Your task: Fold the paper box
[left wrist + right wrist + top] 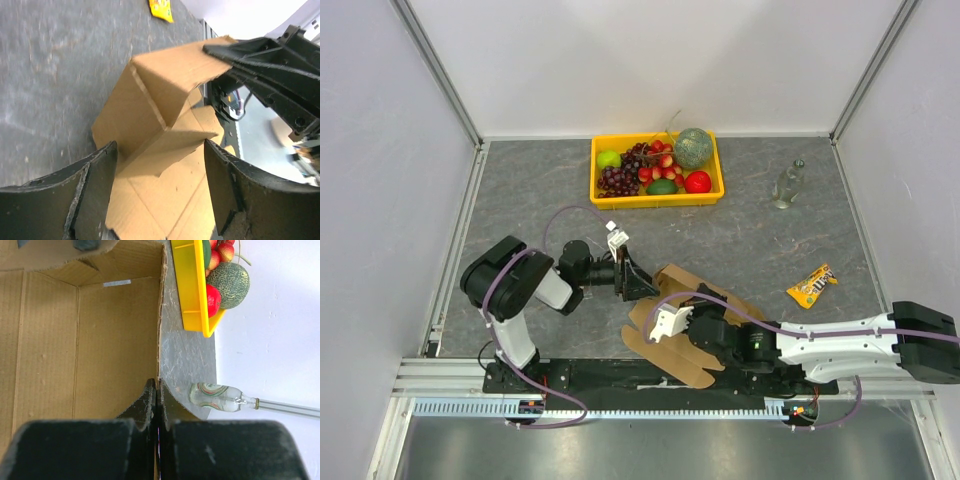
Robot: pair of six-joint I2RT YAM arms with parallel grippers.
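On the left, the left gripper (160, 150) is released, its jaws spread wide at the left end of the paper box (680, 280). The box is a half-folded brown cardboard sheet lying at the near middle of the grey table (520, 200), between the two arms. To its right, the right gripper (157, 400) is clenched on the edge of one raised cardboard wall. A yellow snack packet (812, 285) lies farther right.

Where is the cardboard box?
In the top view, the paper box lies centre-front on the table, in front of the yellow crate, the right gripper clamped on its edge, the left gripper at its left.
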